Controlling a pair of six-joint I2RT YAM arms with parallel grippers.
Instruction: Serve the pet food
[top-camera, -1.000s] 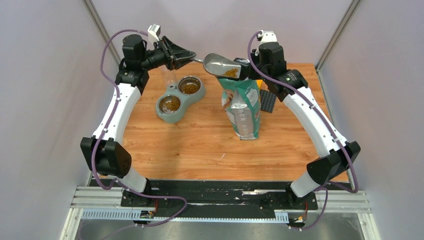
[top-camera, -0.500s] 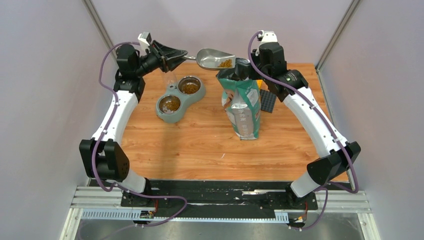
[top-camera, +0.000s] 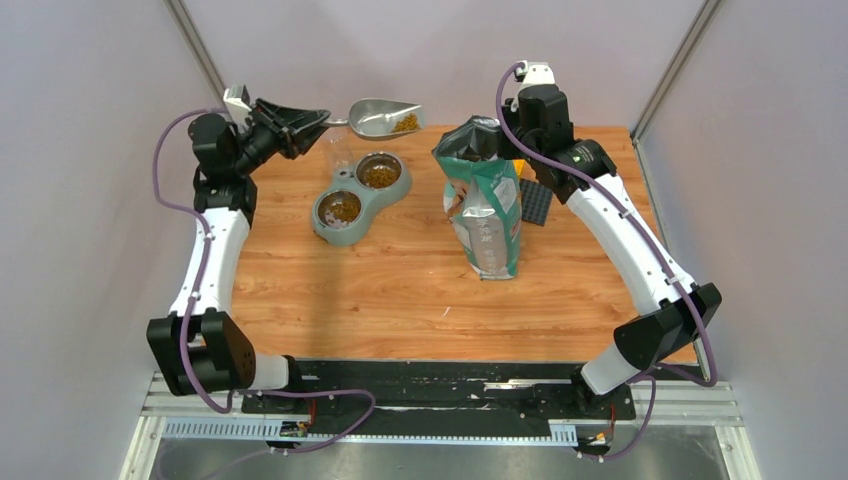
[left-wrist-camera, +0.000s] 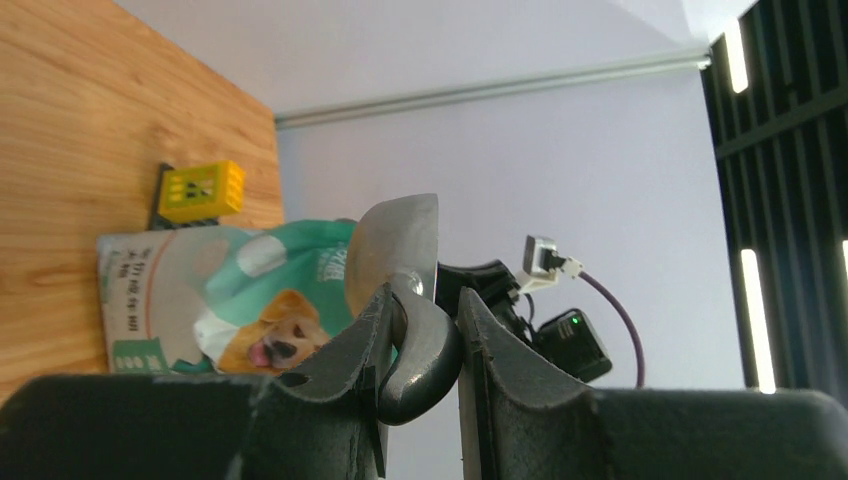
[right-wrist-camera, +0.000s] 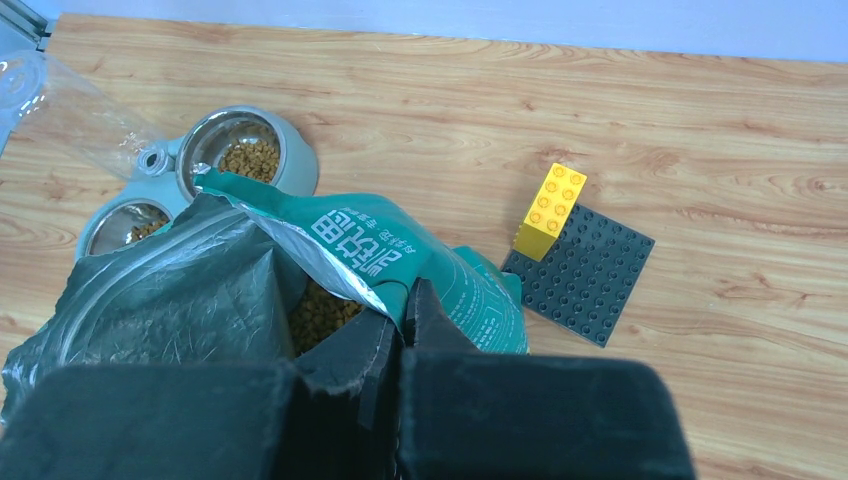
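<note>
Pinching scoop handle, left claw, pet food in scoop beyond it; right claw pinching bag.

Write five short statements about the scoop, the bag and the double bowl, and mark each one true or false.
1. The left tool grips the scoop by its handle. True.
2. The scoop is empty. False: pet food lies in it.
3. The right tool is shut on the rim of the open bag. True.
4. The bag lies flat on the table. False: it stands upright.
5. The double bowl is empty. False: both halves hold pet food.
</note>
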